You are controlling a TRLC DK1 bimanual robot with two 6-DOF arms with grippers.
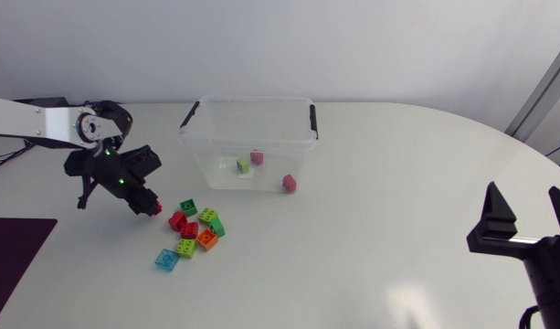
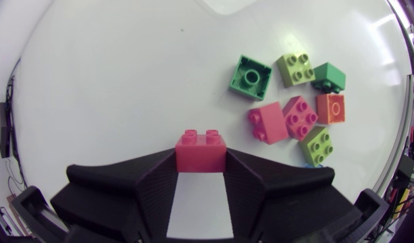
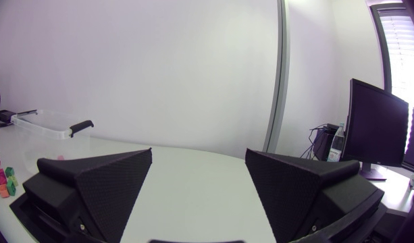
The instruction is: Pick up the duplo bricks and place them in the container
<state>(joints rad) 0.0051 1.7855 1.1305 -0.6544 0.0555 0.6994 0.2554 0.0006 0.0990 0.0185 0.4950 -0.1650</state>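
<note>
**Left fingers holding one brick, right arm at counter edge**

The left gripper [image 2: 200,167] fingers are clamping a red brick [image 2: 200,150] from two sides, near the loose bricks [image 2: 299,118] clustered on the counter [image 2: 112,81]. All of this is sitting just in front of the container [image 1: 252,102]. Three small bricks [image 1: 257,157] are lying inside the container. The right gripper [image 3: 198,172] fingers are standing apart, gripping nothing, well apart from everything.
</note>
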